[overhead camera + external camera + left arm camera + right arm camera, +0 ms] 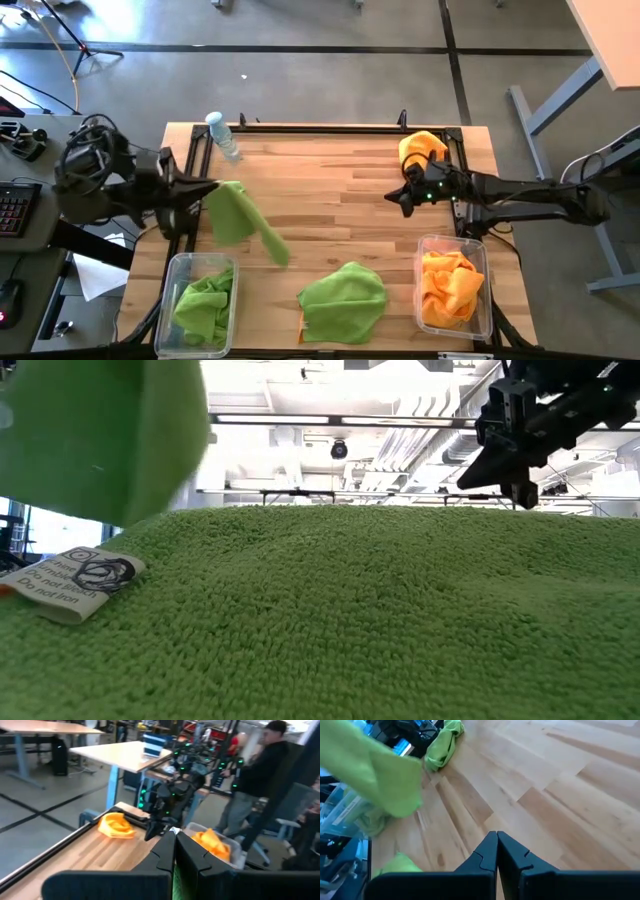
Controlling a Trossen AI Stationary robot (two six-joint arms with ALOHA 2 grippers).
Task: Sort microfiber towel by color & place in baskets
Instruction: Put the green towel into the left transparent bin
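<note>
Left pincer (212, 187) clamped on green towel (240, 215), right pincer (392, 199) together, wooden table (330, 190), concrete floor.

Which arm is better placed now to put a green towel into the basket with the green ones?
Left. The left pincer is shut on a green towel hanging over the table near the green-filled basket. The right pincer is shut, empty, over the table's far right side.
</note>
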